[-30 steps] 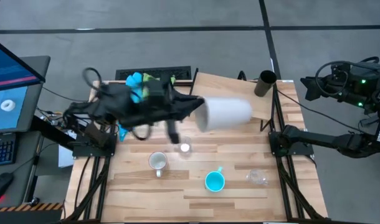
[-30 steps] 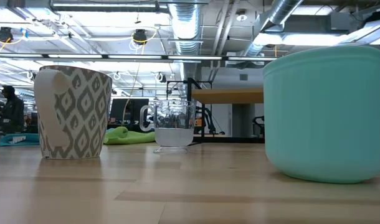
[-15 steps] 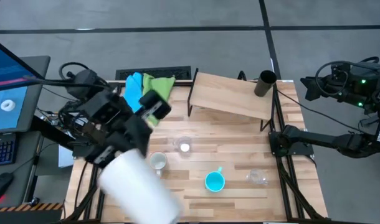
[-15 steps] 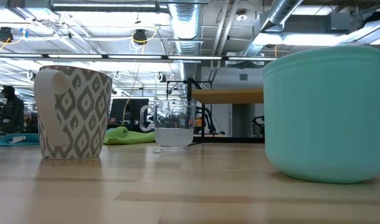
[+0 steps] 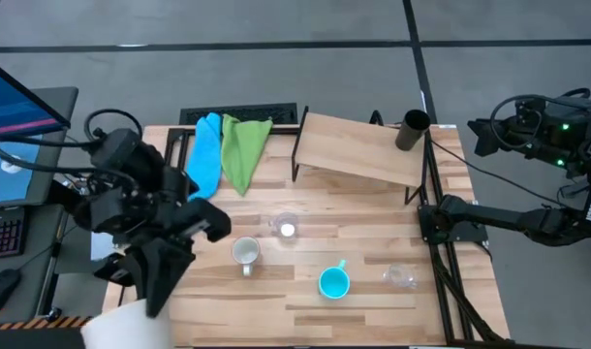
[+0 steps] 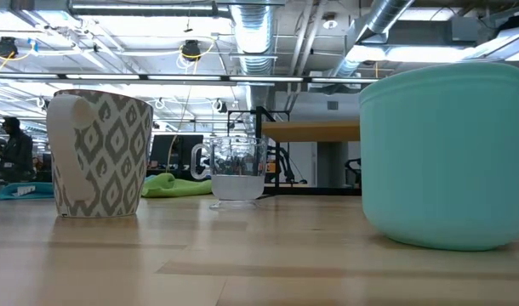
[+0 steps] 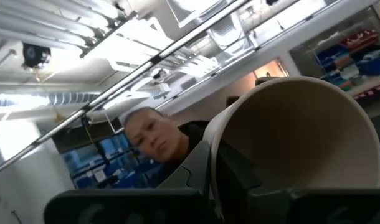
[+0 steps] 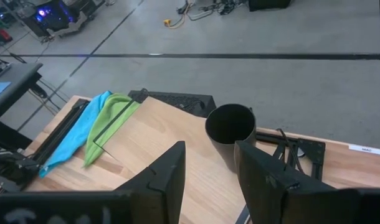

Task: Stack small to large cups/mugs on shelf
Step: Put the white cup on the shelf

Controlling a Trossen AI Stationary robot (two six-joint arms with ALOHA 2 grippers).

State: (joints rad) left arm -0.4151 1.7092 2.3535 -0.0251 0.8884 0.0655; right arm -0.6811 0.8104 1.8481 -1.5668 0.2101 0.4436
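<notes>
Your left gripper (image 5: 145, 291), jaws clamped on the rim of the beige tumbler (image 5: 116, 330) at the lower left of the high view, must carry it upright toward the shelf (image 5: 358, 147) at upper centre, while your right gripper (image 8: 205, 168) waits with jaws apart off to the right of the black cup (image 5: 413, 130).

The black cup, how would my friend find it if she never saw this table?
Look at the shelf, the raised wooden board at the table's far edge. The black cup stands on its right corner, tall, dark and without a handle, the only cup up there.
</notes>
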